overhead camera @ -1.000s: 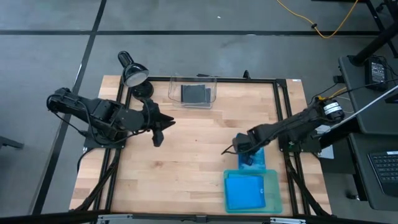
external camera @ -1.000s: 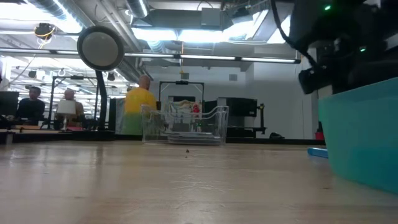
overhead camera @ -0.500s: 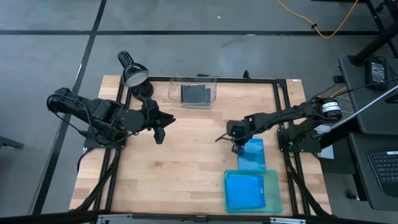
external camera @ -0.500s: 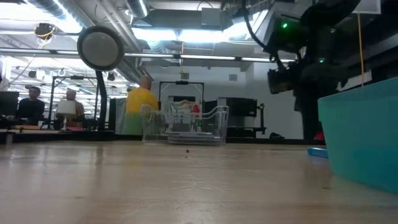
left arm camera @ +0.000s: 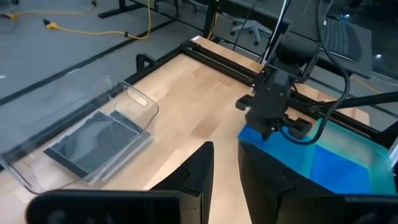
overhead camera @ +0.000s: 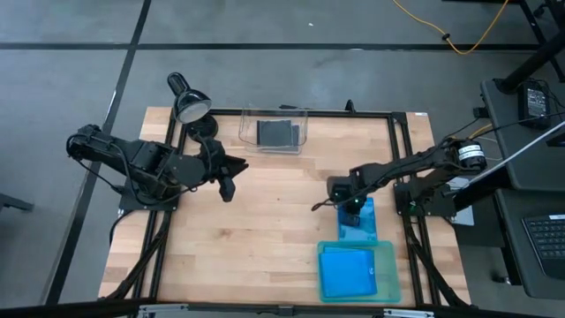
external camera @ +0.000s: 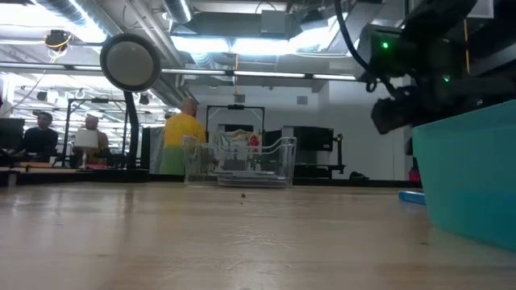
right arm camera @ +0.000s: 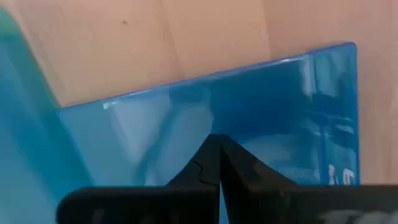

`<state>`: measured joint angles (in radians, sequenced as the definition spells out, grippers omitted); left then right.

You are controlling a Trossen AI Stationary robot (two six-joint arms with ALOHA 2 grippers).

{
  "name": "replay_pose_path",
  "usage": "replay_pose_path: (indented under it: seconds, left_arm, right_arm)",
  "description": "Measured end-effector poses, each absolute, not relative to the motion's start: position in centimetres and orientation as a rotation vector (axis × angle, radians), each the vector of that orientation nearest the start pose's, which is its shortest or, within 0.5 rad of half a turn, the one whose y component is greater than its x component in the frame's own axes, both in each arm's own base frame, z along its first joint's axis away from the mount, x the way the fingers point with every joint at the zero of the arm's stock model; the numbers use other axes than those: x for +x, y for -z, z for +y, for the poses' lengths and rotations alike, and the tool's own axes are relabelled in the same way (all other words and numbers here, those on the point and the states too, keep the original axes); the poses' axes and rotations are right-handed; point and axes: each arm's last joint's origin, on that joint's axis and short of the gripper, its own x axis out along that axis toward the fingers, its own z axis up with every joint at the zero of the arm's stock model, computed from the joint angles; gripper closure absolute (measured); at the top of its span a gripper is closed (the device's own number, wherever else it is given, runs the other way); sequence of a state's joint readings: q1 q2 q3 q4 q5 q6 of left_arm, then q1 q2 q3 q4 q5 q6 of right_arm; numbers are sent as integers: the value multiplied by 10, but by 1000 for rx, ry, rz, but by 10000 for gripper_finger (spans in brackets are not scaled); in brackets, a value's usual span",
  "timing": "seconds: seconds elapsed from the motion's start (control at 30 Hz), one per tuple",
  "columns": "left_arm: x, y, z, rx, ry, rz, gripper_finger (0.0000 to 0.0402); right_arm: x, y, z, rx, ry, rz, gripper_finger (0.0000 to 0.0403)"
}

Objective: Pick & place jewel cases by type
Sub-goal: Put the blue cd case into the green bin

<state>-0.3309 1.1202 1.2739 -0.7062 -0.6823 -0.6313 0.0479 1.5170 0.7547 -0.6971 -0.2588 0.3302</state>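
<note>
A translucent blue jewel case lies flat on the table just beyond the teal tray; it also shows in the right wrist view. The tray holds more blue cases. Dark grey square cases lie in the clear bin at the far edge. My right gripper is shut and points down over the loose blue case's far left part. My left gripper hovers left of centre, its fingers a narrow gap apart, empty. My right gripper's shut fingertips stand from above over the blue case's flat top face, near its far end. I cannot tell whether they touch it. The case lies flat on the table.
A desk lamp stands at the far left corner, large in the low view. A black frame runs round the table. Bare wood lies between the arms. People sit in the room behind.
My right gripper rose off the blue case toward the table's far left, then came back toward the near right and now stands over the case again. The case has stayed flat in its place.
</note>
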Motion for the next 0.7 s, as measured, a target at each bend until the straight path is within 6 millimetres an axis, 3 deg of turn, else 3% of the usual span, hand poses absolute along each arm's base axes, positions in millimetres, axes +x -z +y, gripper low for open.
replay_pose_path:
  seconds: [0.17,0.3,0.47,0.7]
  left_arm:
    - [210,-391,-49,-326,-501,351,338]
    - [211,-391,-43,-332,-523,350,338]
    - [212,-391,-38,-341,-538,350,338]
    - [212,-391,-37,-351,-545,347,337]
  right_arm:
    - [233,-133,19,433,-17,1483,400]
    - [244,-130,16,457,-42,1420,400]
    - [272,-131,9,425,-73,1307,400]
    - [319,-120,-6,367,-118,1284,400]
